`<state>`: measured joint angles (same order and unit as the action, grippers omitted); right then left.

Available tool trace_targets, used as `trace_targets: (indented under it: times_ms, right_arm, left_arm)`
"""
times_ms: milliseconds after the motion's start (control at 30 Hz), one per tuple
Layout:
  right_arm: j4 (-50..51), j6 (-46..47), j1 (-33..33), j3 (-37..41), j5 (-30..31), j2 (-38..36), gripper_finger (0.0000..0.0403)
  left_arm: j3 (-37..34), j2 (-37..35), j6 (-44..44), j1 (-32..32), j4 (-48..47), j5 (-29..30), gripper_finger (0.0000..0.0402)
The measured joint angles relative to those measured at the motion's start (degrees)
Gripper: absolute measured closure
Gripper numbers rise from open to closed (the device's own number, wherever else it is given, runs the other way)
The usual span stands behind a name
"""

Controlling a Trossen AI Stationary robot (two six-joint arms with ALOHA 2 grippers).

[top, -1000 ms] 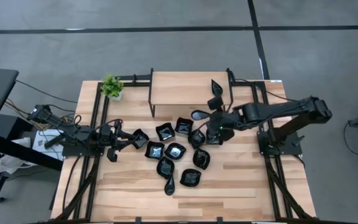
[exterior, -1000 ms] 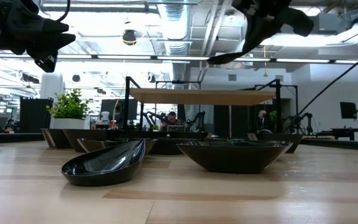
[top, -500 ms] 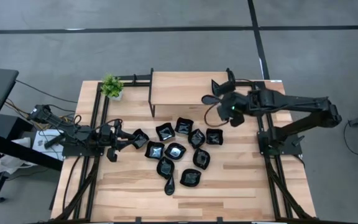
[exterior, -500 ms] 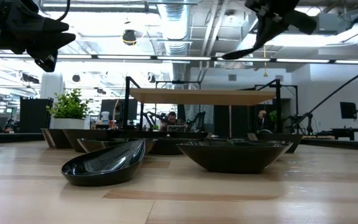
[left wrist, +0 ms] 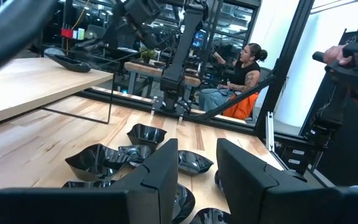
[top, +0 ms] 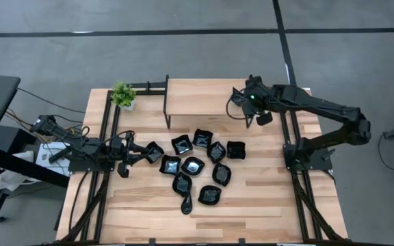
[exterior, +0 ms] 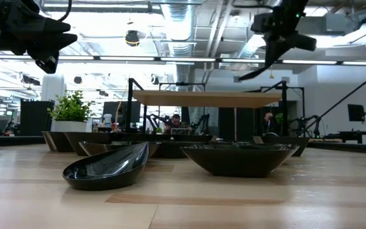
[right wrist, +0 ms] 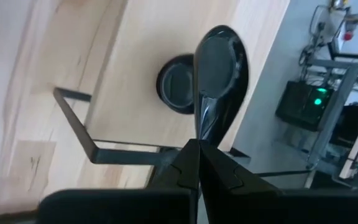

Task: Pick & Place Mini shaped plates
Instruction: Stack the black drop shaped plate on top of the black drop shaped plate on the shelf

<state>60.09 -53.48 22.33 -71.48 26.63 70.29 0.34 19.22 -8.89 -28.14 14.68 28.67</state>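
Several glossy black mini shaped plates (top: 195,165) lie clustered on the wooden table (top: 265,205). A raised wooden shelf (top: 197,96) stands at the table's far edge. One teardrop-shaped plate (right wrist: 176,84) rests on the shelf's right end. My right gripper (top: 250,102) hovers over that end, shut on a teardrop-shaped plate (right wrist: 219,59), which also shows in the low view (exterior: 254,72). My left gripper (top: 125,157) waits level at the cluster's left side. It is open (left wrist: 197,177) and holds nothing. My right gripper pinches the teardrop plate's narrow pointed end (right wrist: 202,127) between its two fingers. The fingers slant down from above. The plate juts out past the fingertips, tilted, and hangs clear above the shelf.
A small green potted plant (top: 122,94) stands at the shelf's left end. Black frame rails (top: 108,137) run along both table sides. Bare wood lies along the near edge. A seated person (left wrist: 241,68) shows in the room beyond.
My right gripper has swung from above the plate cluster toward the table's far edge, staying shut on the teardrop plate. It now hangs over the shelf's right end. Gripper and plate have turned about on the way.
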Motion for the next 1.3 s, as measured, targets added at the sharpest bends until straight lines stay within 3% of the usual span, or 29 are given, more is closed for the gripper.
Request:
trace_targets:
  times_ms: [333,1300]
  right_arm:
    - [0.65,-3.1,4.13,0.0,-2.62,2.18,0.0403]
    - [2.94,-3.49,4.48,0.0,-2.75,2.2,0.0403]
  left_arm:
    - [0.0,0.0,0.0,0.0,0.02,0.0,0.0289]
    - [0.02,0.0,0.0,0.0,0.45,0.0,0.0289]
